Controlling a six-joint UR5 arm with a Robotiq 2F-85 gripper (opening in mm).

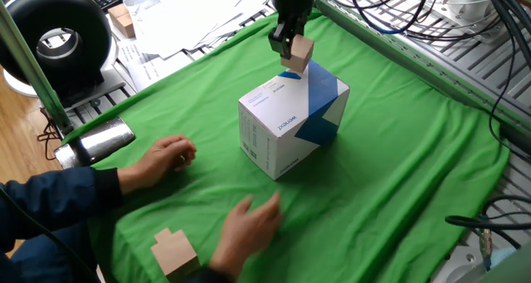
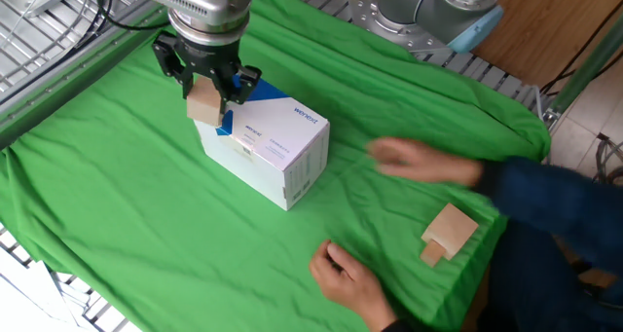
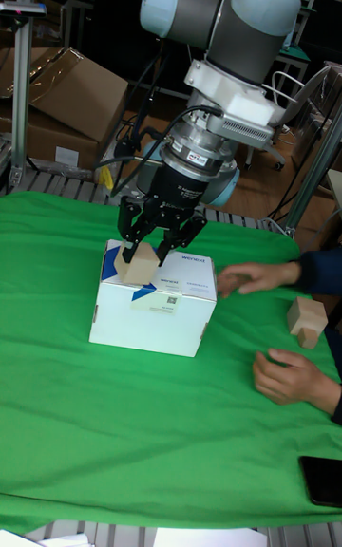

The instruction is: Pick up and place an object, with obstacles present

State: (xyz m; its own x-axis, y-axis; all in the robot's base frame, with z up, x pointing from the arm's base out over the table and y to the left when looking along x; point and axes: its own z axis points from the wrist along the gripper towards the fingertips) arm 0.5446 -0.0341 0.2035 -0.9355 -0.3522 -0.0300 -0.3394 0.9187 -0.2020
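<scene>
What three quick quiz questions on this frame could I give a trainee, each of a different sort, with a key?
1. True or false: the gripper is shut on the small wooden cube.
2. Multiple choice: where is the cube relative to the white and blue box? A) lying on the green cloth beside it; B) held in the air at the box's top edge; C) next to the larger wooden block.
3. Short answer: how many human hands show over the cloth in the tall fixed view?

Key
1. True.
2. B.
3. Two: one hand reaching toward the box, the other hand near the larger block.
</scene>
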